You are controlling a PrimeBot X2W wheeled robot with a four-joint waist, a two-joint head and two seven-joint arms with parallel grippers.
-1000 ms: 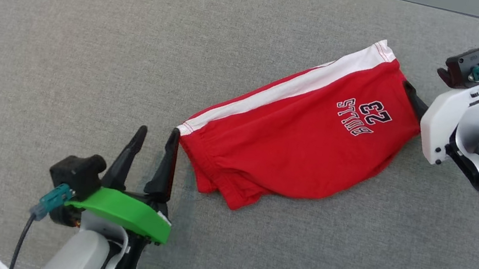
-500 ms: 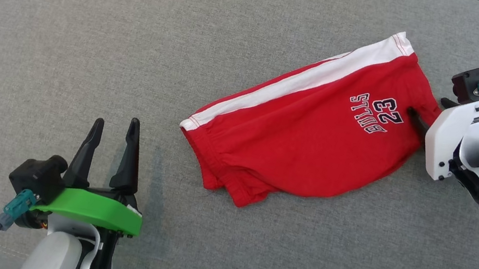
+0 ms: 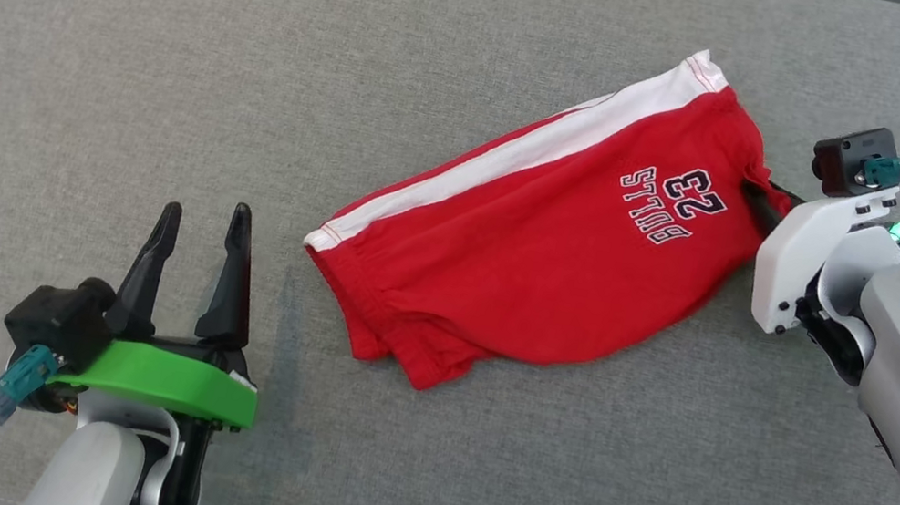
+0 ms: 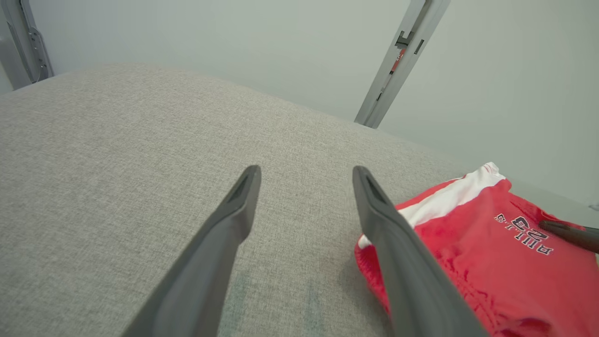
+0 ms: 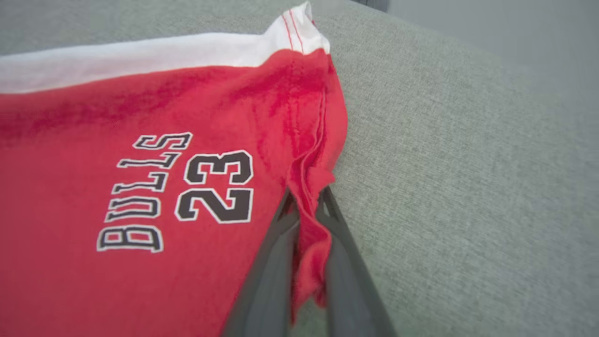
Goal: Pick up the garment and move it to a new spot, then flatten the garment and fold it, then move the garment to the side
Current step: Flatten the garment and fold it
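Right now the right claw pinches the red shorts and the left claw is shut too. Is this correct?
Not quite: the left claw is open, as the left wrist view shows. The right claw does pinch the red shorts.

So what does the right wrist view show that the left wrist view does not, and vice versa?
Right wrist view: the right gripper shut on a hem fold of the red cotton shorts with a white side stripe. Left wrist view: the left gripper open and empty, the shorts' gathered waistband, a grey metal post. Both: the shorts, their BULLS 23 print, the grey cloth-covered table top.
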